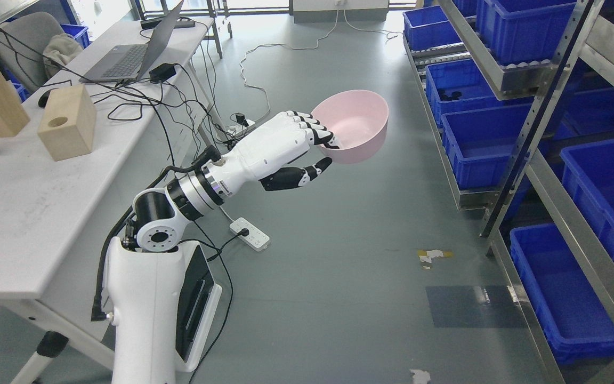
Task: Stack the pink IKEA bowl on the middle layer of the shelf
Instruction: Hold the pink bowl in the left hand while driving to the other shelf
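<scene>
We find no legible brand or writing on the pink bowl [357, 125]. It is held in the air above the grey floor [339, 266], between the worktop [14, 213] and the shelf [525, 154], apart from both. Its mouth faces up, tipped slightly toward the camera. The left robot hand [291, 149] pinches the near rim: fingers [315, 128] curl over the edge into the bowl, thumb underneath outside. Blue bins [477, 144] fill the shelf. A wooden block [67, 128] and a laptop [131, 53] sit on the worktop.

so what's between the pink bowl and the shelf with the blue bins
Nothing: the head view shows only bare grey floor between the pink bowl, held up in the left hand, and the shelf.
</scene>
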You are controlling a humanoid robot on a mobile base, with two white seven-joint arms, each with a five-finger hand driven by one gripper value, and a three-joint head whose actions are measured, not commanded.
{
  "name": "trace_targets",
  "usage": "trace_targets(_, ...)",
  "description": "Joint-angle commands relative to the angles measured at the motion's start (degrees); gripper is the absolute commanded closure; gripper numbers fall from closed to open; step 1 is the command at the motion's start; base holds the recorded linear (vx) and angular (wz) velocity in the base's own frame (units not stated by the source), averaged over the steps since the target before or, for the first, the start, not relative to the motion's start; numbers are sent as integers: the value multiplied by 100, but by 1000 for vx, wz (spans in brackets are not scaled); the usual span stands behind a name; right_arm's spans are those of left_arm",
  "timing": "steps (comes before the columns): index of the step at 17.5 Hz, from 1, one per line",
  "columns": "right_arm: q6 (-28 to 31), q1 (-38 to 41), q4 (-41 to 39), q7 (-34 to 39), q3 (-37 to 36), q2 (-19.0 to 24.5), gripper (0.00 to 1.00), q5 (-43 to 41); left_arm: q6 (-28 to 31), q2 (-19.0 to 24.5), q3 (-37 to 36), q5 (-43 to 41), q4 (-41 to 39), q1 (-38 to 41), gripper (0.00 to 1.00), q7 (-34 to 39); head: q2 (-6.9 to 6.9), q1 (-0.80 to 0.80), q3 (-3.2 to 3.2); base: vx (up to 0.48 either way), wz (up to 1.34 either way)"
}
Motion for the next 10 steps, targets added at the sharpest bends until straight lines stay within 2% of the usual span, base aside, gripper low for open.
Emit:
trace_targets(1, 2, 124, -100, 23, 0, -100, 0, 0, 4, 100, -442, 0, 8, -16, 93, 78, 0, 0, 0, 149, -256)
trace_targets(6, 2, 124, -100, 23, 0, -100, 0, 0, 4, 100, -706, 52, 0, -25, 93, 78, 0, 0, 0, 129, -521)
trace_targets(10, 2, 124, -100, 23, 0, -100, 0, 0, 4, 100, -724, 254, -18, -235, 93, 78, 0, 0, 0, 126, -1190)
